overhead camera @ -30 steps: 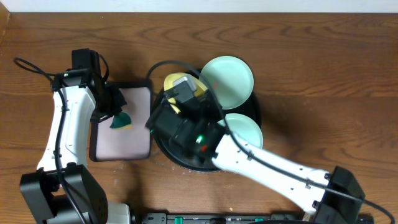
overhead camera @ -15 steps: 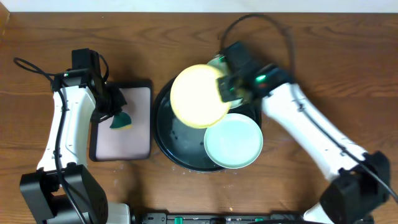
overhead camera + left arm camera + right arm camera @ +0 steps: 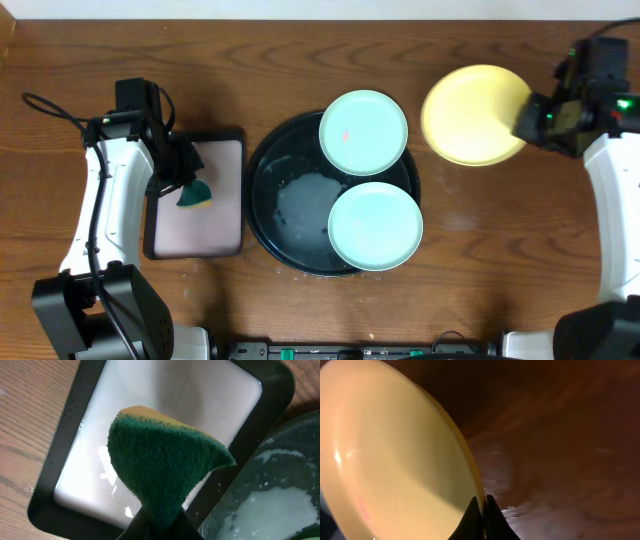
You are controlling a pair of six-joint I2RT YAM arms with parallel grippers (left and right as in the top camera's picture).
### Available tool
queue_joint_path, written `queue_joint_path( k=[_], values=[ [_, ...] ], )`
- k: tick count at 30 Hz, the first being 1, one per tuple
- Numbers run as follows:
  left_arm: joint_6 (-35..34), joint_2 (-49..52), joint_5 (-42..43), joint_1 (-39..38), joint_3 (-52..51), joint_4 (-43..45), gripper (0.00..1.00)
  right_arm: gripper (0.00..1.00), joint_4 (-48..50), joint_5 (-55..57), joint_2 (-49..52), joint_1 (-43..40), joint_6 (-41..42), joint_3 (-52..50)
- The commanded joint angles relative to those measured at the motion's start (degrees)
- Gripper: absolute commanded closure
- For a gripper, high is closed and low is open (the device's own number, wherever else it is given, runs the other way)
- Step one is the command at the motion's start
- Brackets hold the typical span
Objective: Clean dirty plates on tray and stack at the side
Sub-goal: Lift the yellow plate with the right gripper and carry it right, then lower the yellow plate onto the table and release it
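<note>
Yellow plate (image 3: 472, 115) pinched at rim by right gripper (image 3: 528, 118) over brown wooden bench (image 3: 500, 240); left gripper (image 3: 184, 182) clenches green sponge (image 3: 194, 195); black tray (image 3: 266, 192) foamy, wet.

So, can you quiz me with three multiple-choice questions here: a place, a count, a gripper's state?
1. Where is the yellow plate relative to the black tray? A) on it B) left of it C) right of it, in the right gripper
2. How many mint-green plates sit on the tray? A) one B) two C) three
3. The left gripper is: A) shut on a green sponge B) wide open C) shut on a plate
Answers: 1 C, gripped by its rim past the tray's right edge. 2 B, both lie there. 3 A, the sponge is pinched in it.
</note>
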Motion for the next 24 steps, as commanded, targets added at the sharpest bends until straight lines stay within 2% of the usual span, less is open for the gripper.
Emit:
queue_joint_path(
  k=[1,6,18,20,21,22,23,24],
  values=[
    [0.5,-0.1,-0.4,0.2,-0.8,0.0,0.92,0.99,0.2,2.0,2.3,-3.3,0.7,-2.8],
    [0.5,-0.1,-0.4,0.2,-0.8,0.1,0.93,0.99,4.4,2.1,4.8,-6.1,0.8,-7.7],
    [0.5,-0.1,-0.4,0.2,-0.8,0.5,0.93,0.98,14.2,2.1,9.0,-6.5,0.8,-18.4],
    [0.5,-0.1,-0.4,0.2,-0.8,0.7,0.93,0.91,14.8,2.1,9.1,-6.5,0.8,-19.0],
    [0.5,-0.1,-0.4,0.2,-0.8,0.7,0.93,0.81,14.9,2.1,9.1,-6.5,0.8,-19.0],
    [0.5,-0.1,-0.4,0.2,-0.8,0.9,0.92,0.66,14.9,2.0,9.1,-6.5,0.8,-18.8],
    [0.5,-0.1,-0.3,0.2,-0.8,1.0,0.93,0.61,14.7,1.9,9.0,-6.5,0.8,-18.3],
    [0.5,-0.1,-0.3,0.2,-0.8,1.1,0.93,0.60,14.1,1.8,9.0,-6.5,0.8,-17.8]
  ],
)
